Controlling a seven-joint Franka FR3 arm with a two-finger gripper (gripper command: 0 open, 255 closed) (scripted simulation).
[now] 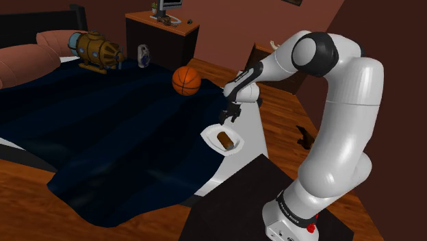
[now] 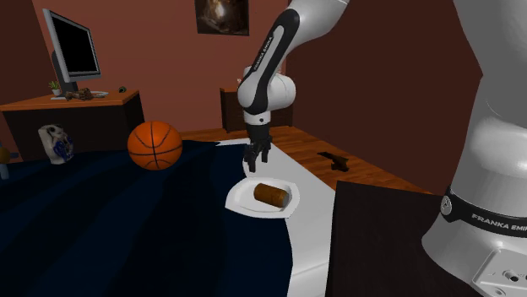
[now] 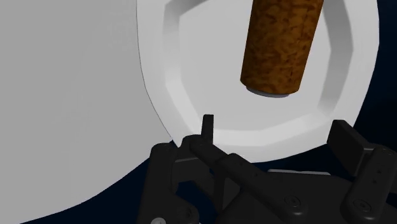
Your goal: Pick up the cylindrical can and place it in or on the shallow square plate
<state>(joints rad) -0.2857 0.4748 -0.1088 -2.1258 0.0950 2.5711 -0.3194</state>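
overhead, the open hand (image 2: 256,159) hangs above the plate (image 2: 237,201) rim, clear of the can (image 2: 271,194).

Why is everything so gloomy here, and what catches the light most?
Shoulder view: dim room, the dark blue bedspread nearly black, the white plate and arm standing out. Second exterior view: same gloom, a soft sheen on the basketball. Wrist view: the plate bright white under the brown can.

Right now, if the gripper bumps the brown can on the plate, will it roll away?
Probably it would roll: the can lies on its side. The rim of the white plate may catch it. It looks rigid, so the open gripper above shouldn't dent it.
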